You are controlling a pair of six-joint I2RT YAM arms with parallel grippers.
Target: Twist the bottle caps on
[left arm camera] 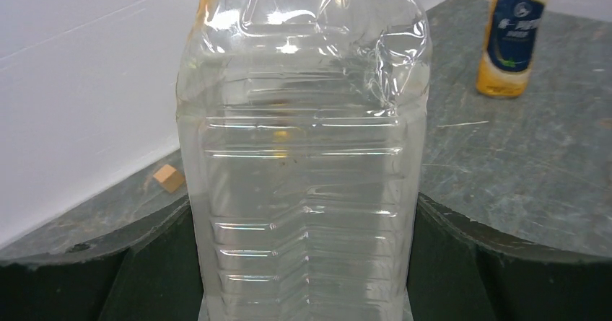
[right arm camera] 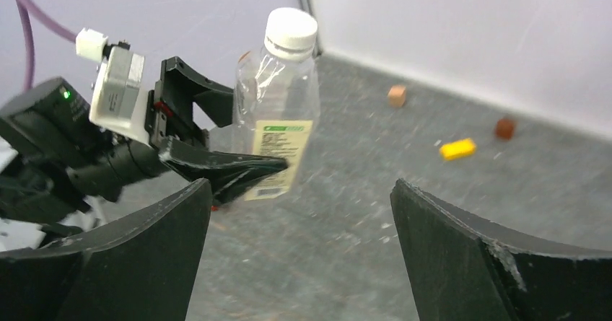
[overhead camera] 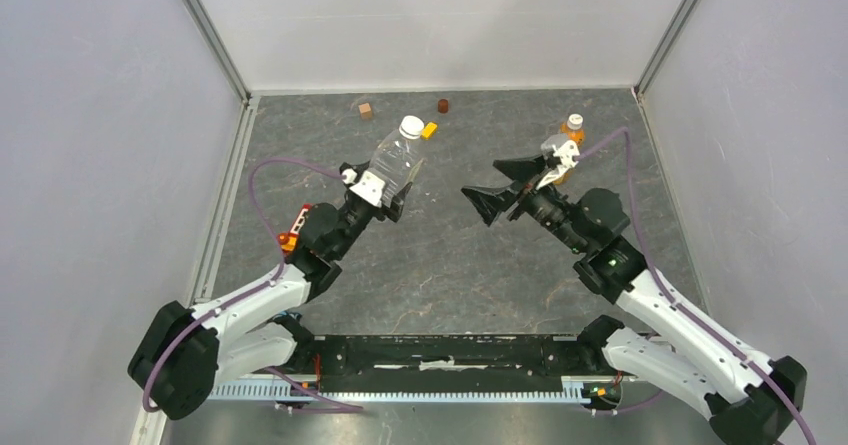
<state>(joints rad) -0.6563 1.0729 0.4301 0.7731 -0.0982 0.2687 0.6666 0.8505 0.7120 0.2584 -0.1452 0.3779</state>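
Clear bottle (overhead camera: 398, 165), white cap (overhead camera: 411, 126) on its neck: left gripper (overhead camera: 383, 193) is clamping its body up in the air above the table (overhead camera: 440, 265), likely steadying it for the right gripper (overhead camera: 480, 181), which is hovering spread, empty, beside the orange bottle (overhead camera: 568, 155).

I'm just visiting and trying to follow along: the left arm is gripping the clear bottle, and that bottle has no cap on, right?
Not quite. The left gripper does hold the clear bottle, but the bottle has a white cap sitting on its neck. The right wrist view shows it plainly.
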